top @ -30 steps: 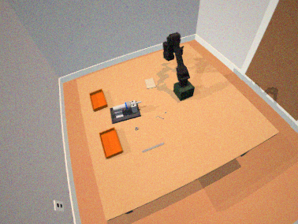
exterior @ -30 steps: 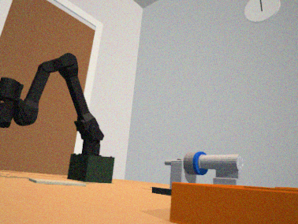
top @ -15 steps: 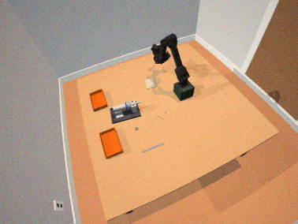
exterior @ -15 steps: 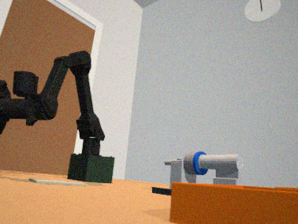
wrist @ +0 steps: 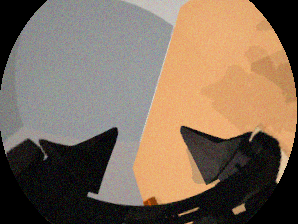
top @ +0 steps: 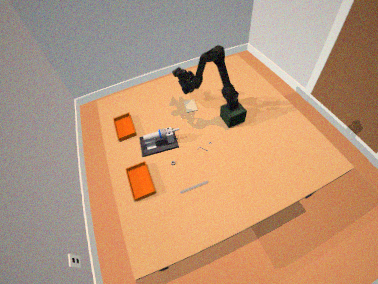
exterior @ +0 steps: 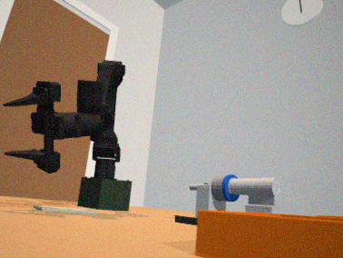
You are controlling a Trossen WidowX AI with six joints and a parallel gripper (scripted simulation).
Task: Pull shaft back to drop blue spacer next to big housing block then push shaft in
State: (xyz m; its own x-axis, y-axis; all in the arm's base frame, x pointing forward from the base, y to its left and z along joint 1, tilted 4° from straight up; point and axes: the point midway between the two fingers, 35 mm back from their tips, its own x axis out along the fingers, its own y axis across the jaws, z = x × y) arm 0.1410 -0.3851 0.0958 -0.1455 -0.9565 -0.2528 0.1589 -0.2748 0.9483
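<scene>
The blue spacer is a ring around the pale grey shaft. The shaft lies level on its supports above the dark base plate. A grey ring-shaped part sits right beside the blue spacer. A grey upright block stands at the end of the assembly nearer the arm. No spacer is seen lying loose, though small parts are hard to tell. My gripper is open and empty, high above the table, far from the shaft.
Two orange trays lie beyond the assembly in the top view, a far tray and a near tray. A pale flat tile lies below the arm. A grey rod and small loose bits lie on the table.
</scene>
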